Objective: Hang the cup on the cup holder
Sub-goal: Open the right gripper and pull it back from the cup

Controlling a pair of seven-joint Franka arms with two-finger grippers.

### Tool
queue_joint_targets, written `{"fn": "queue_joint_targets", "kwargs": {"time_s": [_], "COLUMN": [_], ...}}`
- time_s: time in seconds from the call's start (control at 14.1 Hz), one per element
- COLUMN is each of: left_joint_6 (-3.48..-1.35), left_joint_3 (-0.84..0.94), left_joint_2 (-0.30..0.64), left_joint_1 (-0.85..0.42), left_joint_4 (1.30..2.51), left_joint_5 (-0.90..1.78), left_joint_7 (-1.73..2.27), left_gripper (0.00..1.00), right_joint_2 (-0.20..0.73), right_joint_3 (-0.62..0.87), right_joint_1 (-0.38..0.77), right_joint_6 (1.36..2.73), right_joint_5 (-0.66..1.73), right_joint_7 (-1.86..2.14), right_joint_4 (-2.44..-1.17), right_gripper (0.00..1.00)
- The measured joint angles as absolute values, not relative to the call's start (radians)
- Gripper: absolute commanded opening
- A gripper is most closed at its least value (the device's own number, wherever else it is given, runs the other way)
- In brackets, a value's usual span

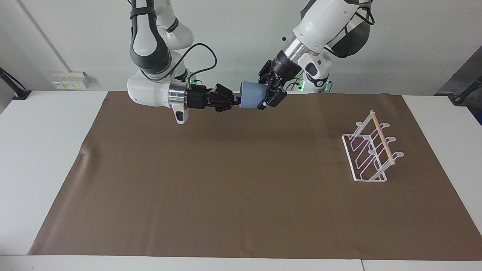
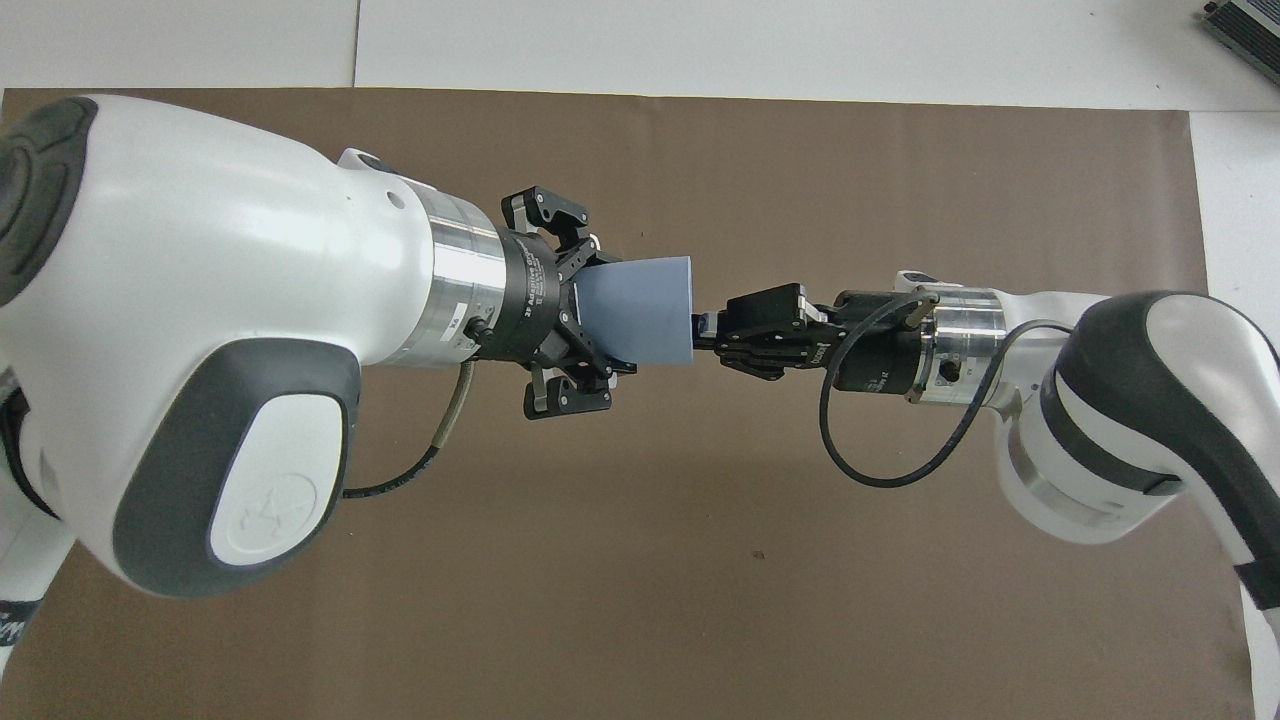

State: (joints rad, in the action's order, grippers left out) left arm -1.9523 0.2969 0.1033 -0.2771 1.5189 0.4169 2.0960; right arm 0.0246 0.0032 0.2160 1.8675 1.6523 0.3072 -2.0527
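Cup [image 1: 252, 99] held sideways in the air between both arms, axis along the table: right gripper [image 1: 236, 102] pinches its rim, left gripper [image 1: 268, 98] clamps its base end, cup holder [image 1: 371, 148] sits toward left arm's end.

— Where do I work, you ask? A robotics lab, by the look of it.

— What tells you so?

— I am one of two white arms fixed at a bare white table [image 1: 37, 150], with a plain brown mat [image 1: 241, 195] spread over it like a test surface. The wall [image 1: 233, 30] at my back is blank and pale, with a block of sockets [image 1: 70, 80] low on it, and a black cable [image 1: 205, 56] loops loose off my neighbour's wrist.

— Nothing homely?

— Only the one small wire cup holder [image 1: 371, 148].
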Motion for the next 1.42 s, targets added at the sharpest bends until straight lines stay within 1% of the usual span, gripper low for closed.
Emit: {"fn": "queue_joint_targets", "kwargs": {"time_s": [0.07, 0.14, 0.21, 0.35, 0.42, 0.64, 0.78, 0.92, 1.06, 1.28, 1.42], "left_joint_6": [-1.952, -1.952, -1.950, -1.950, -1.950, -1.949, -1.949, -1.947, -1.946, -1.949, -1.969], "left_joint_3": [0.297, 0.297, 0.297, 0.297, 0.297, 0.297, 0.297, 0.297, 0.296, 0.290, 0.284], "left_joint_2": [0.103, 0.103, 0.103, 0.103, 0.103, 0.103, 0.103, 0.103, 0.098, 0.059, 0.023], "left_joint_1": [-0.277, -0.277, -0.278, -0.279, -0.280, -0.280, -0.280, -0.280, -0.280, -0.271, -0.244], "left_joint_4": [1.519, 1.519, 1.520, 1.520, 1.520, 1.520, 1.520, 1.527, 1.553, 1.653, 1.732], "left_joint_5": [0.417, 0.416, 0.416, 0.414, 0.410, 0.393, 0.352, 0.277, 0.184, 0.057, -0.040], "left_joint_7": [2.096, 2.096, 2.096, 2.096, 2.096, 2.096, 2.096, 2.096, 2.092, 2.021, 1.984], "left_gripper": [0.00, 0.00, 0.00, 0.00, 0.00, 0.00, 0.00, 0.00, 0.00, 0.00, 0.00], "right_joint_2": [0.024, 0.024, 0.023, 0.021, 0.021, 0.021, 0.020, 0.016, 0.006, -0.007, -0.008], "right_joint_3": [0.003, 0.003, 0.003, 0.003, 0.003, -0.002, -0.009, -0.014, -0.016, -0.014, -0.014], "right_joint_1": [0.216, 0.216, 0.216, 0.216, 0.216, 0.207, 0.189, 0.154, 0.122, 0.116, 0.116], "right_joint_6": [1.867, 1.867, 1.867, 1.867, 1.868, 1.868, 1.869, 1.870, 1.879, 1.908, 1.912], "right_joint_5": [1.652, 1.654, 1.657, 1.660, 1.660, 1.653, 1.563, 1.397, 1.165, 0.802, 0.617], "right_joint_7": [0.307, 0.307, 0.307, 0.307, 0.307, 0.307, 0.307, 0.287, 0.207, 0.105, 0.086], "right_joint_4": [-2.053, -2.052, -2.052, -2.052, -2.052, -2.052, -2.047, -2.026, -1.983, -1.925, -1.908], "right_gripper": [0.53, 0.82, 0.87, 0.92, 1.00, 1.00, 1.00, 1.00, 1.00, 1.00, 1.00]}}
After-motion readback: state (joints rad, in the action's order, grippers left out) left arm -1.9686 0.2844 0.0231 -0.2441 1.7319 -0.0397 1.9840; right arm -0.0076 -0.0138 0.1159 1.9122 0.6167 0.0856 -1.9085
